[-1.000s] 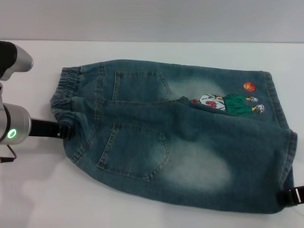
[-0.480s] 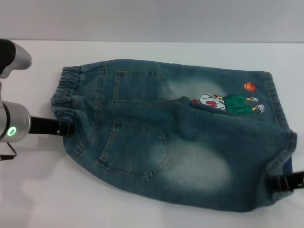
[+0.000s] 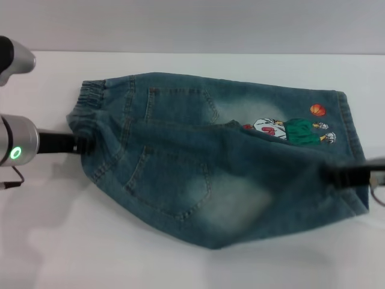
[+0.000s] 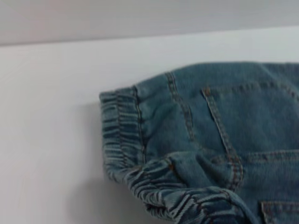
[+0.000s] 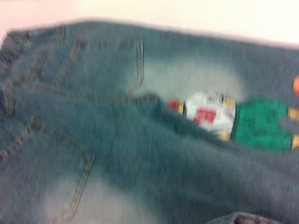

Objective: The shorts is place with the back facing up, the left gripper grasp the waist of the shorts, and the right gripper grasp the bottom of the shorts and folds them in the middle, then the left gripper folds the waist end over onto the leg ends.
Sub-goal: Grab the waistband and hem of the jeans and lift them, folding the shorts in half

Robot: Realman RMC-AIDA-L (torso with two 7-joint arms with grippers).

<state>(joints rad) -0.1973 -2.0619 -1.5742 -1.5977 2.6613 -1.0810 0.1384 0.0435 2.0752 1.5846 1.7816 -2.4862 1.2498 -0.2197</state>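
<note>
At waist (image 3: pixel 84 114): left pincer (image 3: pixel 81 146) grips shorts (image 3: pixel 198 162) | right pincer (image 3: pixel 337 176) grips hem, blurred

You have one pair of shorts (image 3: pixel 216 162) with two back pockets (image 3: pixel 171 183) and one cartoon print (image 3: pixel 289 129), plus two grippers: left gripper (image 3: pixel 81 144), right gripper (image 3: pixel 337 174).

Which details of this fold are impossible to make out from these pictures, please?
- Left end effector, head view: fingertips buried in the gathered waist of the blue faded denim shorts.
- Right end effector, head view: blurred and partly cut by the frame edge.
- Near leg hem: hidden under lifted denim.
- Both wrist views: no fingers shown.
</note>
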